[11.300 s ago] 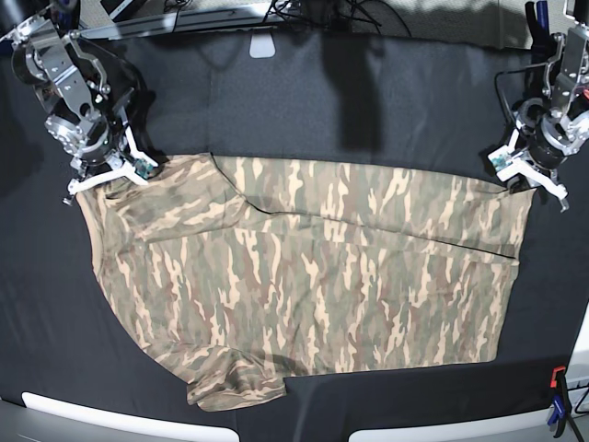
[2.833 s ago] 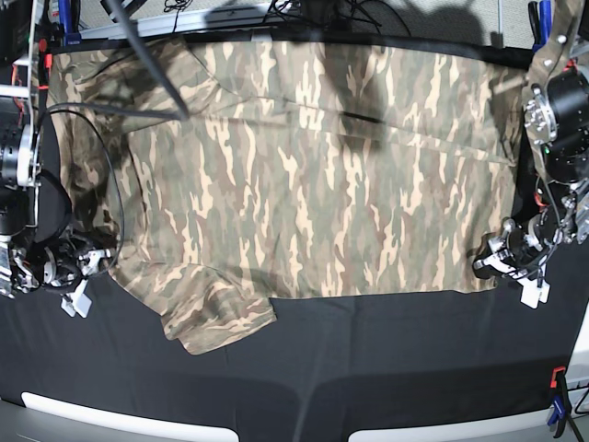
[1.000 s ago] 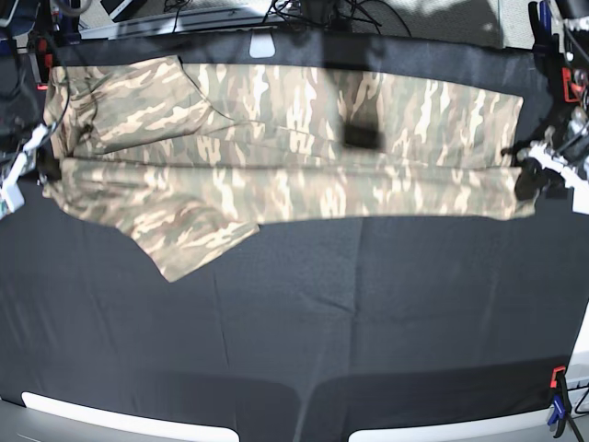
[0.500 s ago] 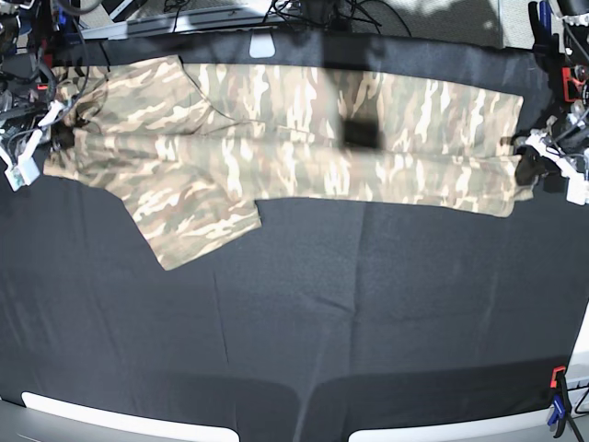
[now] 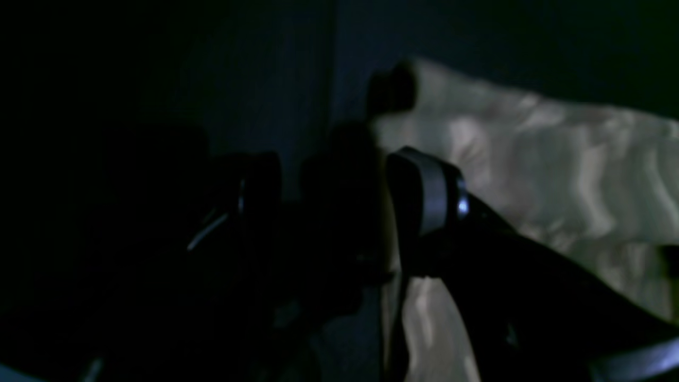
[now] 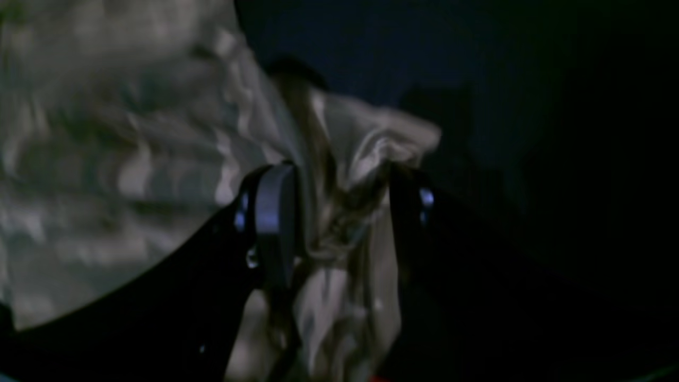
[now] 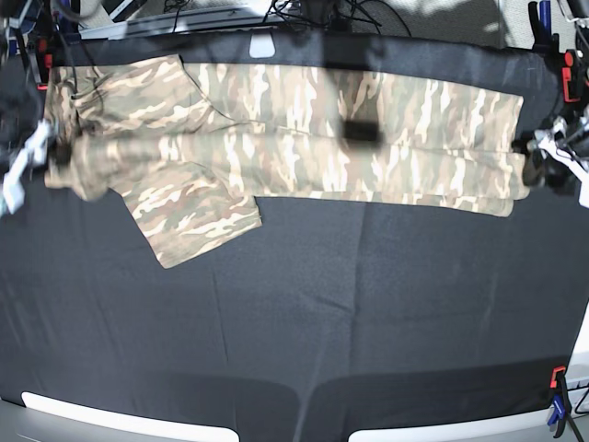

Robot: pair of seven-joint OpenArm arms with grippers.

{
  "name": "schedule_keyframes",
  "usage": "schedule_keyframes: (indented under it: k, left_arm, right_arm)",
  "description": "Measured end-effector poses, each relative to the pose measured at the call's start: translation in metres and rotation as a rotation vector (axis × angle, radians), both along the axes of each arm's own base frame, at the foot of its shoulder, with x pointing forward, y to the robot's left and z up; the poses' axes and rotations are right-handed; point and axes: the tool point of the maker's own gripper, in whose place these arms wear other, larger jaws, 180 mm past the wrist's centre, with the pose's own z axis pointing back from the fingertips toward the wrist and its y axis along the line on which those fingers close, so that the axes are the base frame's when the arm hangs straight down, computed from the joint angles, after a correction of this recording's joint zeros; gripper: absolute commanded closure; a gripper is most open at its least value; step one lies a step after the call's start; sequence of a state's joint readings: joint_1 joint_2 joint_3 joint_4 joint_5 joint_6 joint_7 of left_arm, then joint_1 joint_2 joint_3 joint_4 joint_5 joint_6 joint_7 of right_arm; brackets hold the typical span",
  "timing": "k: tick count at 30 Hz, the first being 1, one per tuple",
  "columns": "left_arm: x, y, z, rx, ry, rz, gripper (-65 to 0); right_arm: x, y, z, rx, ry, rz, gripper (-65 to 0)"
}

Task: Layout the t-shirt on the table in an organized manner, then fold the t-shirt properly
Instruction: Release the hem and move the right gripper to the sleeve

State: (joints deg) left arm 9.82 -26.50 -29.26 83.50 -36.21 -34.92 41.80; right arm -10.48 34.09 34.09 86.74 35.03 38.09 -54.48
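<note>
The camouflage t-shirt (image 7: 304, 138) lies as a long folded band across the far part of the black table (image 7: 322, 322), with one sleeve (image 7: 198, 216) sticking out toward the near side. My right gripper (image 7: 32, 157), blurred, is at the shirt's left end. In the right wrist view its jaws (image 6: 339, 196) stand apart with a loose bunch of t-shirt (image 6: 345, 159) between them. At the shirt's right end sits my left gripper (image 7: 543, 166). Its jaws (image 5: 339, 185) are open, and the t-shirt (image 5: 530, 159) lies just beside one finger (image 5: 429, 191).
Red clamps sit at the far corners (image 7: 568, 78) (image 7: 41, 64), and an orange-and-blue clamp (image 7: 557, 387) at the near right edge. A white tab (image 7: 262, 44) lies at the far edge. Cables run behind the table. A small dark patch (image 7: 361, 132) shows on the shirt.
Both grippers have gone from shut to open at the shirt's ends. The shirt's left end has slumped and blurred, and the band has settled on the table.
</note>
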Motion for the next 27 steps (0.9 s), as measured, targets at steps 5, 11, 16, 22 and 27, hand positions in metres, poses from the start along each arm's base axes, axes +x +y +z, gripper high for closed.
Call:
schedule_keyframes:
  k: [5, 11, 16, 22, 27]
  left_arm:
    - [0.015, -0.022, 0.037, -0.023, -0.119, -0.042, -32.2]
    - [0.023, -0.053, 0.066, -0.060, -0.228, -0.075, -32.2]
    - [0.022, -0.061, 0.061, -0.085, -0.222, -0.067, -32.2]
    - [0.021, -0.066, 0.059, -0.103, -0.223, -0.061, -32.2]
    - [0.021, -0.068, 0.059, -0.110, -0.225, -0.058, -32.2]
  right_arm:
    - [0.035, 0.045, -0.007, 0.021, 0.020, 0.091, -27.1]
    - [0.090, 0.074, 0.001, -0.016, -0.015, 0.113, -27.1]
    - [0.106, 0.090, -0.025, 0.059, 0.054, 0.097, -27.1]
    - [0.151, 0.088, -0.013, 0.150, 0.018, 0.028, -27.1]
    - [0.152, 0.094, -0.042, 0.127, 0.150, 0.044, -27.1]
